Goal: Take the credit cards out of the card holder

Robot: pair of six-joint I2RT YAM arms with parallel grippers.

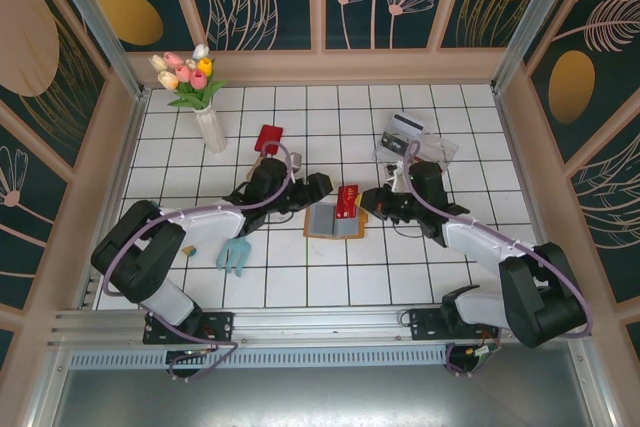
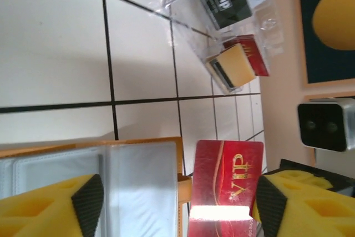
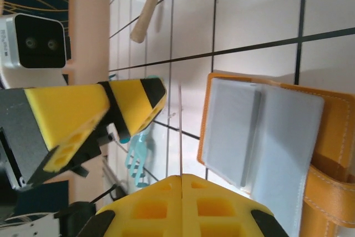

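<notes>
Orange-brown folding card holder [image 1: 333, 223] is lying open at desk [image 1: 300, 287] centre. R jaws at its 2 o'clock are pinching thin red VIP credit card [image 1: 348, 202], prob. to draw it clear; L jaws at 10 o'clock are gaping, empty.

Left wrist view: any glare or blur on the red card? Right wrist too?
Left wrist: white glare band low on the glossy red rectangular VIP card, lettering readable; yellow fingers soft. Right wrist: orange-brown folding card holder sharp, no glare.
</notes>
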